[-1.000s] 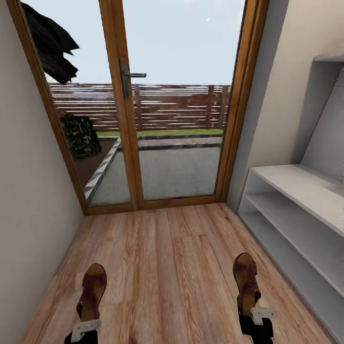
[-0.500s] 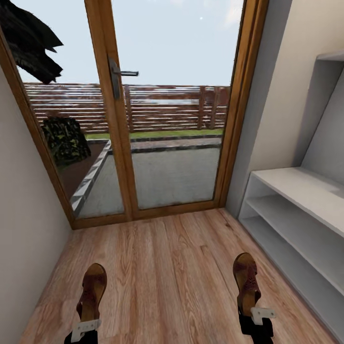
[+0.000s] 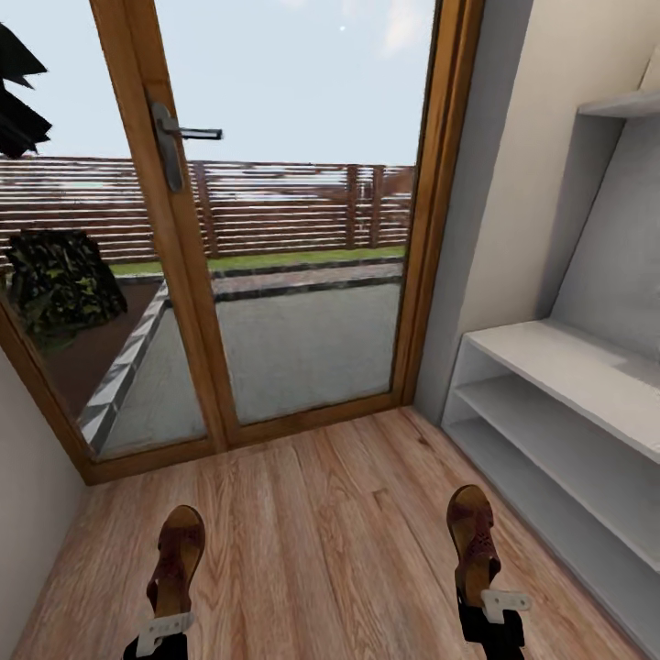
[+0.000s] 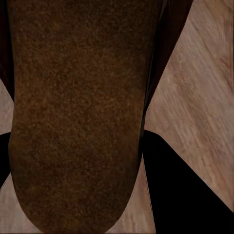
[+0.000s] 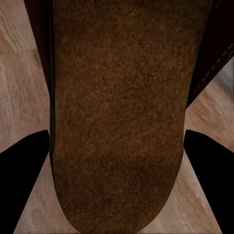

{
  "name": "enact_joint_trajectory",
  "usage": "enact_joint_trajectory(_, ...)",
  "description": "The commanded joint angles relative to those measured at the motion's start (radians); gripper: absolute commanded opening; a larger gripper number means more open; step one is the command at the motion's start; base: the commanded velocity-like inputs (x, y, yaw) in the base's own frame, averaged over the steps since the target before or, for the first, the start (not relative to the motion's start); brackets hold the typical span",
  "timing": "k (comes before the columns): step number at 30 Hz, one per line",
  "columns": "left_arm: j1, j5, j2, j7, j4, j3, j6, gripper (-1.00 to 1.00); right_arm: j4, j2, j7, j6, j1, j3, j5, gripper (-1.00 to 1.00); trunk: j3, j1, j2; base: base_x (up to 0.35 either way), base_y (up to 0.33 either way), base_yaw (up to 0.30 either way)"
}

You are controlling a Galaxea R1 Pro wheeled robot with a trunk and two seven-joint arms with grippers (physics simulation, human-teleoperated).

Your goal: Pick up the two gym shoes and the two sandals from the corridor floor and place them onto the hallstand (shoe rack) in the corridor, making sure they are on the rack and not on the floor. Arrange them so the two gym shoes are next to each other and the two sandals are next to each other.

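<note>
The view is swinging right, sliding the glass door (image 3: 275,229) leftward. Each clenched gripper, left (image 3: 163,632) and right (image 3: 495,612), is holding a dark-brown sandal (image 3: 177,559) (image 3: 471,541) at the lower frame above the floor (image 3: 321,541); the pale hallstand (image 3: 568,412) is sitting at right.

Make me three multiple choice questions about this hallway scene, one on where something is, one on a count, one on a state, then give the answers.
1. Where is the hallstand?
A. right of the glass door
B. left of the glass door
C. outside

2. How many sandals does the robot carry?
A. none
B. one
C. two

3. What fills the hallstand's open compartments?
A. sneakers
B. nothing visible
C. boxes

Answers:
1 A, it stands along the right wall.
2 C, the left gripper holds one sandal, the right gripper the other sandal.
3 B, its visible shelves are bare.
</note>
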Motion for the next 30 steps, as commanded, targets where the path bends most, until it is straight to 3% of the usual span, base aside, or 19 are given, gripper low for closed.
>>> enact_joint_trajectory(1,-0.001,-0.009,-0.001,-0.008,0.000,0.008,-0.004,-1.00,0.001,0.000,-0.005,-0.003,-0.001,-0.005,0.011,-1.00,-0.001,0.000,0.000,0.171,0.050,-0.262)
enact_joint_trajectory(30,-0.001,-0.009,0.000,-0.009,0.000,0.007,-0.006,-1.00,0.002,0.000,-0.005,-0.003,-0.001,-0.005,0.011,-1.00,0.009,0.000,0.000,0.010,0.024,-0.262)
